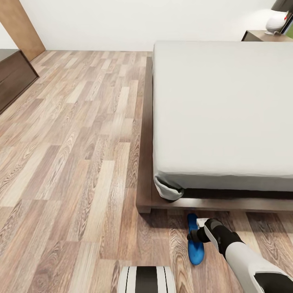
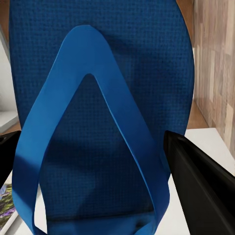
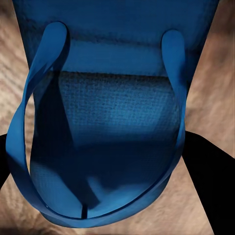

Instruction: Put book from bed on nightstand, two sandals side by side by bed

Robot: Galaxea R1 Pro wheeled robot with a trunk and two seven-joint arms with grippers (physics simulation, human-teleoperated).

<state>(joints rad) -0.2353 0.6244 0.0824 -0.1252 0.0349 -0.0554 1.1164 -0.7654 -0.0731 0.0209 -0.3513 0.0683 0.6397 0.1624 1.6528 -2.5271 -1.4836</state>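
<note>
Sandals first: I see one blue sandal (image 1: 195,241) on the wood floor (image 1: 73,171) just off the bed's (image 1: 224,106) near left corner, lying lengthwise, close to the frame. My right gripper (image 1: 193,236) is at it; the right wrist view shows dark fingers (image 3: 210,181) either side of the sole (image 3: 117,112), closed in on it. My left gripper (image 2: 98,181) holds the other sandal (image 2: 98,73), black fingers (image 2: 196,176) flanking its sole, strap facing the camera. A nightstand (image 1: 260,36) stands beyond the bed's far right corner. I can see the book at the lower left of the left wrist view.
</note>
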